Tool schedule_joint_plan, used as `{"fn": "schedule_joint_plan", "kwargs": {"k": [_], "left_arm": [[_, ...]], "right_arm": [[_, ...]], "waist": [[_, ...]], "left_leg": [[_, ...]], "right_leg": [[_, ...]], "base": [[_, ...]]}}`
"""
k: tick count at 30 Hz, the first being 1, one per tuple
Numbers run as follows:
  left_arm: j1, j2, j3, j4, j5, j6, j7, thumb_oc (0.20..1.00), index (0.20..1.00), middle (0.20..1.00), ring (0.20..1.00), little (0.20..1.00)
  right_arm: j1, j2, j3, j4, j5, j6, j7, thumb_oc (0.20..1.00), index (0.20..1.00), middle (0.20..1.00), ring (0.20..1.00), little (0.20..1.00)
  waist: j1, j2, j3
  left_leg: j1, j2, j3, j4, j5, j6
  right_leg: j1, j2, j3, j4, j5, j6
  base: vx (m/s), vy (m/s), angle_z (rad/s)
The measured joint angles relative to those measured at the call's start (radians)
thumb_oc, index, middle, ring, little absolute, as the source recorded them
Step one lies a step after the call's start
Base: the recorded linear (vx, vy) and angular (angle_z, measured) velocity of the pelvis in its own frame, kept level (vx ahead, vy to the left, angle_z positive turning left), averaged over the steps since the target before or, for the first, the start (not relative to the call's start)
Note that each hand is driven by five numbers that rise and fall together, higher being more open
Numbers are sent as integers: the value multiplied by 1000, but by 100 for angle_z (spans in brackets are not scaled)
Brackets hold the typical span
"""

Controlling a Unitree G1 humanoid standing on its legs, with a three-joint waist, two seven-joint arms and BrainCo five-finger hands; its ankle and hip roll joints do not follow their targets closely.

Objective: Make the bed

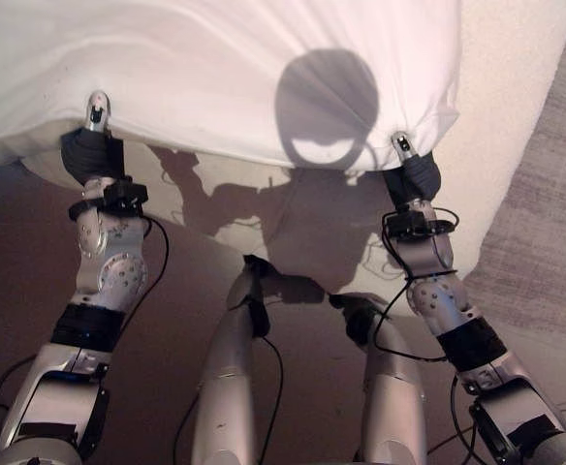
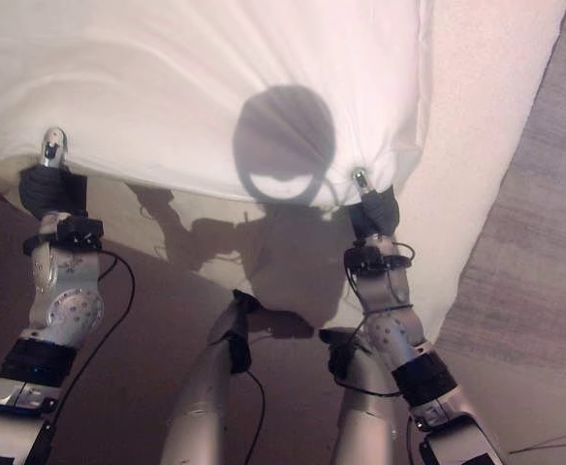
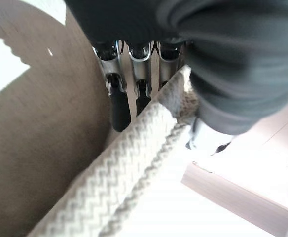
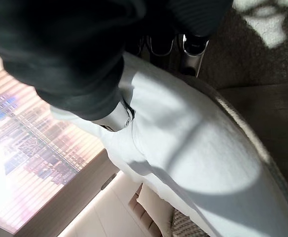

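Observation:
A white blanket point(image 1: 235, 68) hangs spread across the upper part of both eye views, its lower edge held up at two places. My left hand point(image 1: 93, 145) grips the edge near the left end. In the left wrist view its fingers point(image 3: 118, 101) curl round a folded, woven hem of the blanket point(image 3: 134, 168). My right hand point(image 1: 411, 172) holds the edge at the right corner. In the right wrist view the smooth white cloth point(image 4: 183, 143) runs between its thumb and fingers point(image 4: 191, 54). Both arms reach forward at about the same height.
Beneath the lifted blanket lies a cream bed surface point(image 1: 516, 116) that runs to the right. A grey woven rug point(image 1: 554, 242) covers the floor at the right. A window with blinds point(image 4: 25, 163) appears in the right wrist view.

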Motion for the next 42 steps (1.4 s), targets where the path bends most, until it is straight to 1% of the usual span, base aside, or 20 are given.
{"fn": "schedule_joint_plan", "kwargs": {"k": [6,8,9,13,14,17,19,20,22,24,25,26,29,30,31,33,34,36,38,42], "left_arm": [[98,-62,15,4,-1,39,-22,200,200,200,200,200],[85,-67,50,2,-1,39,-39,200,200,200,200,200],[91,-73,70,10,7,41,-54,200,200,200,200,200],[110,-104,87,23,10,76,-106,200,200,200,200,200],[115,-124,93,27,22,83,-120,200,200,200,200,200],[173,-118,92,10,40,94,-124,200,200,200,200,200],[209,-99,98,5,71,100,-119,200,200,200,200,200],[215,-107,95,-6,114,106,-128,200,200,200,200,200],[243,-117,85,-45,162,107,-146,200,200,200,200,200],[215,-127,28,-58,188,112,-149,200,200,200,200,200],[229,-151,5,-105,205,129,-161,200,200,200,200,200],[237,-170,0,-104,211,129,-163,200,200,200,200,200],[302,-119,-4,-121,240,145,-165,200,200,200,200,200],[317,-109,-3,-122,250,147,-166,200,200,200,200,200],[324,-114,6,-124,256,148,-163,200,200,200,200,200],[382,-114,38,-140,275,149,-164,200,200,200,200,200],[398,-117,47,-146,278,150,-163,200,200,200,200,200],[414,-144,48,-161,305,151,-164,200,200,200,200,200],[414,-198,45,-179,308,174,-165,200,200,200,200,200],[420,-231,44,-180,312,212,-169,200,200,200,200,200]], "right_arm": [[86,37,-13,24,-3,45,2,200,200,200,200,200],[97,47,-14,20,-10,65,28,200,200,200,200,200],[104,62,-16,31,-22,80,43,200,200,200,200,200],[163,75,-47,34,-21,113,89,200,200,200,200,200],[192,83,-58,41,-22,122,100,200,200,200,200,200],[241,115,-73,39,-23,140,121,200,200,200,200,200],[282,142,-81,33,-28,168,137,200,200,200,200,200],[328,143,-94,24,-30,178,151,200,200,200,200,200],[361,156,-146,6,-30,178,156,200,200,200,200,200],[413,150,-226,-83,-32,180,149,200,200,200,200,200],[456,132,-282,-138,-40,173,153,200,200,200,200,200],[460,136,-281,-124,-40,171,147,200,200,200,200,200],[478,169,-277,-103,-58,168,131,200,200,200,200,200],[484,172,-269,-102,-61,169,130,200,200,200,200,200],[487,174,-266,-105,-69,174,130,200,200,200,200,200],[460,176,-244,-71,-79,174,130,200,200,200,200,200],[463,169,-233,-76,-80,174,130,200,200,200,200,200],[485,153,-235,-83,-79,171,133,200,200,200,200,200],[513,121,-235,-80,-79,167,133,200,200,200,200,200],[486,98,-241,-57,-79,151,111,200,200,200,200,200]], "waist": [[-6,-3,2],[-4,-1,3],[-3,-2,3],[4,20,-8],[1,15,-11],[35,-2,-22],[58,-23,-51],[31,-27,-100],[13,-16,-138],[-20,-10,-142],[-47,12,-166],[-57,-11,-180],[-50,3,-195],[-49,13,-204],[-45,22,-207],[-30,39,-217],[-29,37,-236],[-23,42,-258],[-49,58,-269],[-49,37,-278]], "left_leg": [[254,-11,95,55,-117,41],[326,-9,105,60,-155,72],[369,-12,119,45,-146,43],[481,-59,111,17,-170,14],[514,-30,146,41,-188,0],[549,-1,77,166,-222,-22],[510,97,-59,356,-299,-80],[496,212,-71,337,-297,-108],[511,311,-122,159,-191,-178],[512,217,-140,45,-151,-155],[516,124,-164,-5,-31,-133],[509,45,-135,21,-54,-94],[538,7,-106,19,-96,-30],[553,2,-105,-2,-96,-14],[600,-14,-110,-75,-78,30],[707,1,-42,-206,-24,31],[711,1,-81,-224,-31,4],[701,-28,-101,-227,-36,1],[678,-55,-138,-210,-45,-12],[664,-50,-135,-50,-102,-8]], "right_leg": [[124,-66,120,165,124,77],[139,-22,153,257,68,160],[166,47,153,250,-8,171],[390,139,87,-26,-96,-19],[447,139,63,-70,-78,-65],[527,146,94,-97,-104,-64],[595,122,89,-148,-62,-21],[616,106,43,-143,-67,13],[623,64,49,-148,-47,62],[657,-20,3,-145,-24,102],[670,-118,-6,-87,3,100],[687,-187,16,-77,88,104],[671,-225,5,22,207,87],[653,-210,27,65,165,99],[607,-127,77,205,36,179],[533,63,30,297,-94,102],[493,194,0,213,-148,5],[521,237,-6,23,-157,-17],[590,244,5,-128,-138,-120],[624,172,-15,-104,-153,-97]], "base": [[91,182,-17],[197,-63,-42],[157,-78,-10],[211,-11,20],[288,130,45],[274,334,-20],[189,534,-39],[134,414,38],[248,822,22],[99,541,67],[105,647,103],[141,901,102],[71,486,33],[111,639,-28],[31,453,-20],[23,142,-64],[113,73,-50],[114,216,-4],[77,162,48],[-24,327,20]]}}
